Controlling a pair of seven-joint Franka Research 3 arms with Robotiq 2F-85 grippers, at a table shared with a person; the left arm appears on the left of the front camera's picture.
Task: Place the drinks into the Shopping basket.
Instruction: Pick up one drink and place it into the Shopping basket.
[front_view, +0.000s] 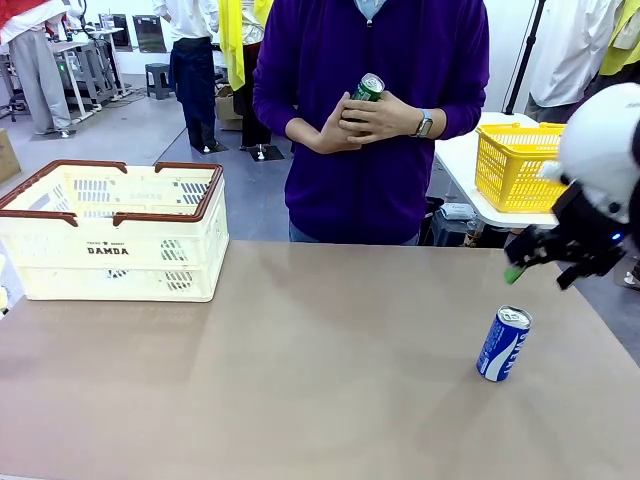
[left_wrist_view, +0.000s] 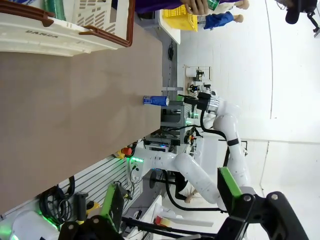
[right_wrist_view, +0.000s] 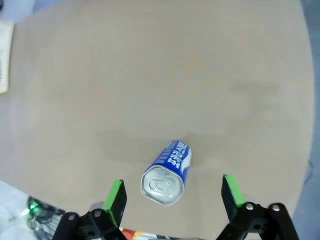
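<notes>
Bright, even light falls from overhead. The matte beige tabletop (front_view: 300, 400) carries a pale sheen toward its far edge. The slim blue-and-white drink can (front_view: 503, 344) at the right throws only a faint, soft shadow. Both wrist views curve at their edges, and the white wall (left_wrist_view: 290, 75) is washed out.

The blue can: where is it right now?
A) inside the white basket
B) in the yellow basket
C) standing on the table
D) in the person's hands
C: the blue can stands upright on the table, far from the white basket, and the person's hands hold a green can instead.
</notes>
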